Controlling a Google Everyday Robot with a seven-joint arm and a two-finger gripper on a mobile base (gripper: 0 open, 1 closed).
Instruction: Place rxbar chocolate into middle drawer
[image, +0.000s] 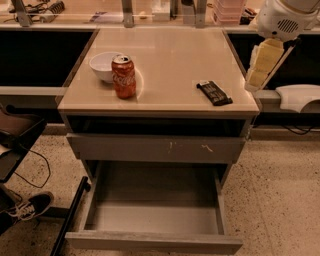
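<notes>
The robot's end effector (256, 80) hangs in the air just off the right edge of the bench (170, 50), about level with the front half of the top, its pale body angled down and toward the bench under the white arm housing (284, 17); whether it is spread or pressed together cannot be told, and nothing is seen in its hold. Nearest to it, the rxbar chocolate (214, 92) lies flat on the bench top near the front right corner, set slantwise and clear of both edges. Well apart, toward the left front of the top, a red soda can (123, 76) stands upright, just beside a white bowl (104, 66) that sits behind it near the left edge. Below the front edge, a grey drawer front with pale scratch marks (155, 148) is pushed in. Under that, the middle drawer (150, 242) is pulled out toward the camera, its smooth grey floor bare. A dark shoe (30, 206) rests on the speckled floor (280, 200) off the bench's left side.
</notes>
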